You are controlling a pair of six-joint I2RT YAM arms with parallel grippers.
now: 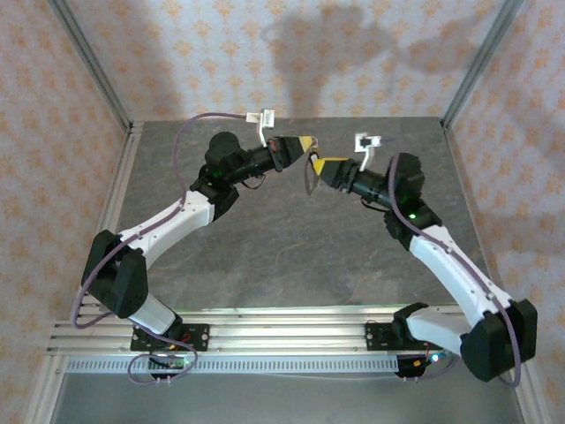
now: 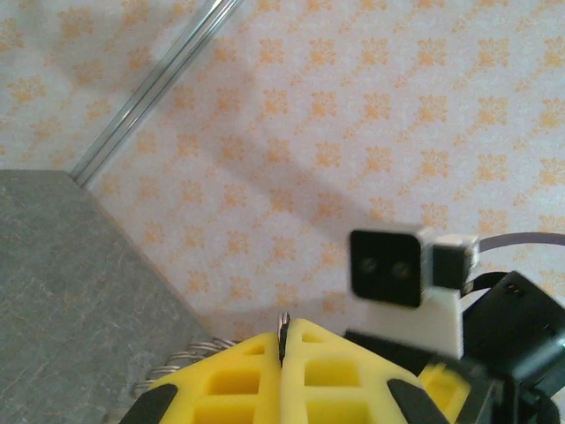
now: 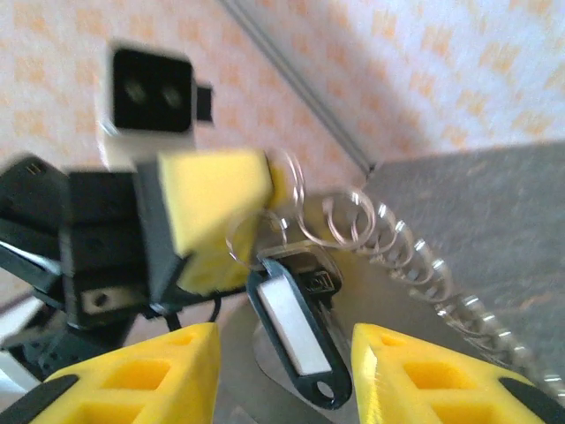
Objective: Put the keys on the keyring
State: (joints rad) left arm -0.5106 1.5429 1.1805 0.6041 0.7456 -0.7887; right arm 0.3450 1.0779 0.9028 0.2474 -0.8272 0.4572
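Both arms meet above the back of the table. My left gripper (image 2: 284, 331) is shut on the edge of a thin metal keyring (image 2: 284, 320), and it also shows from above (image 1: 306, 144). In the right wrist view the keyring's pale loops (image 3: 254, 237) hang beside the left gripper's yellow finger (image 3: 212, 212). The keys (image 3: 328, 279), a dark key head behind a black oblong tag with a white label (image 3: 291, 329), dangle from the loops. My right gripper (image 3: 284, 343) is open, its fingers either side of the tag and clear of it; from above it sits just right of the left gripper (image 1: 318, 164).
A coiled wire spring (image 3: 415, 261) trails from the ring toward the grey table (image 1: 282, 247), and a piece of the coil shows beside the left fingers (image 2: 181, 364). Metal frame posts (image 1: 93, 66) and patterned walls enclose the back and sides. The right wrist camera block (image 2: 402, 278) is close ahead of the left gripper.
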